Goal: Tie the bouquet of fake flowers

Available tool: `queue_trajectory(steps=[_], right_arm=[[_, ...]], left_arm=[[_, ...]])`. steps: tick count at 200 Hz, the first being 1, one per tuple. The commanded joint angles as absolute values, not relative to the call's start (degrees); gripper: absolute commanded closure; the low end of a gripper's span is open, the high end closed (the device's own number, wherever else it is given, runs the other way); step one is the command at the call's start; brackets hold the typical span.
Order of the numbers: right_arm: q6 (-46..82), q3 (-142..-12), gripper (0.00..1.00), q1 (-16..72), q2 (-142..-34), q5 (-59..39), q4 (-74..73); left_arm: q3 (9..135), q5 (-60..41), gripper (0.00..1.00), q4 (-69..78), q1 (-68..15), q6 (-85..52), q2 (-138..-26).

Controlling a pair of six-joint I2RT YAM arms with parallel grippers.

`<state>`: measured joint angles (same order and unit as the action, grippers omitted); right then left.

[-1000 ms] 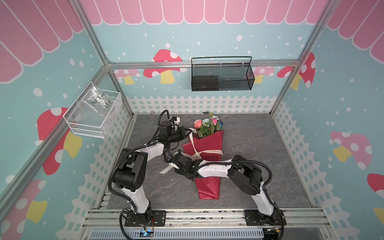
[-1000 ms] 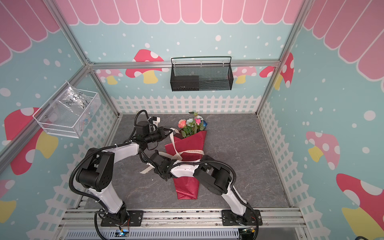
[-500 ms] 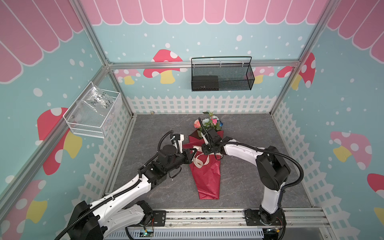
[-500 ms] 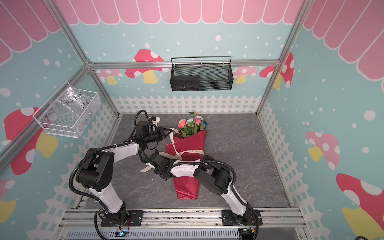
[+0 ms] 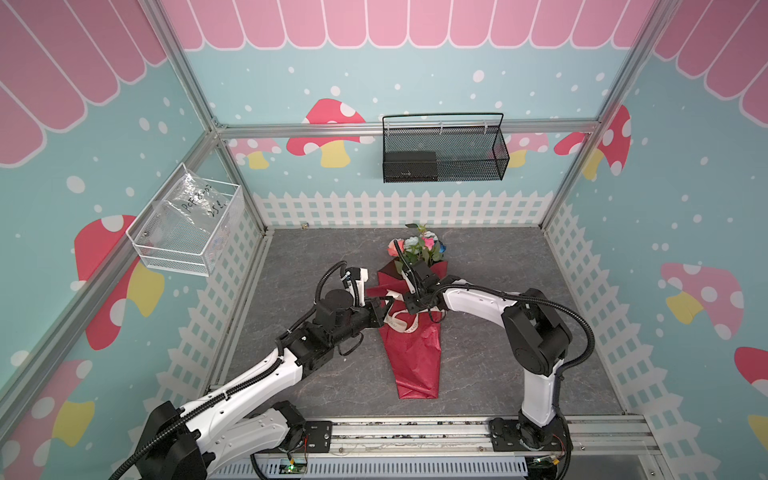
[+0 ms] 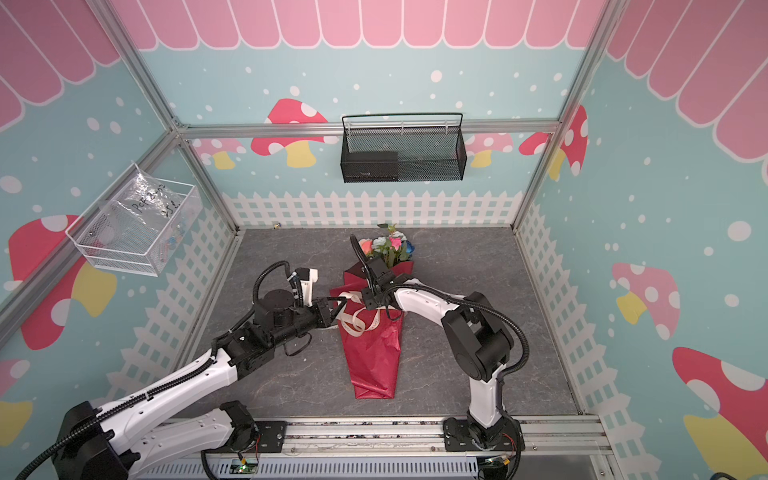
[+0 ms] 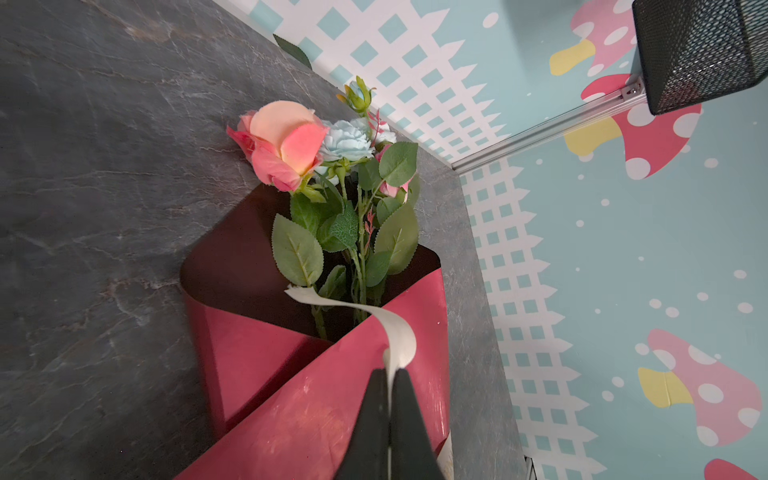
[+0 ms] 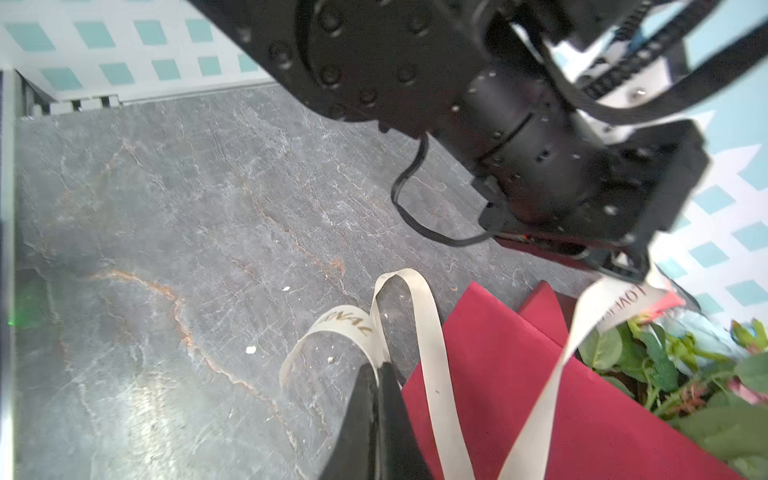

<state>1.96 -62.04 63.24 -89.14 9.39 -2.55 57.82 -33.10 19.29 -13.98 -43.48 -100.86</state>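
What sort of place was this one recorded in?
Probably a staged robot test booth, not a real shop: printed mushroom wall panels on an aluminium frame, robot arms bolted to a front rail, and a wrapped bouquet.

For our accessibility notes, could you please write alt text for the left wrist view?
The left end effector is shut on a cream ribbon that curls over a bouquet of fake flowers in red wrapping paper, lying on a grey stone-look table beside a white picket-fence wall.

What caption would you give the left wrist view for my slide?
Left gripper shut on the cream ribbon, above the red-wrapped bouquet of fake flowers lying on the grey table.
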Motion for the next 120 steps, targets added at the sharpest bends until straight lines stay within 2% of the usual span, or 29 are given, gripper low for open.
queue_trajectory(steps=[1, 45, 77, 120], right_arm=[[9.4, -57.0, 1.0, 62.6, -82.9, 10.5, -2.4], [28.5, -49.5, 1.0, 56.9, -74.9, 8.4, 7.2], [41.8, -43.0, 1.0, 48.6, -71.3, 1.1, 11.2], [46.1, -40.5, 1.0, 43.2, -71.7, -1.9, 13.5]], left_arm=[[56.5, -30.9, 1.0, 18.8, -14.0, -42.5, -97.4], [54.4, -26.3, 1.0, 15.8, -14.0, -40.4, -92.3], [52.7, -23.5, 1.0, 12.3, -14.1, -38.3, -88.8], [50.0, -21.1, 1.0, 8.7, -14.2, -36.3, -83.5]])
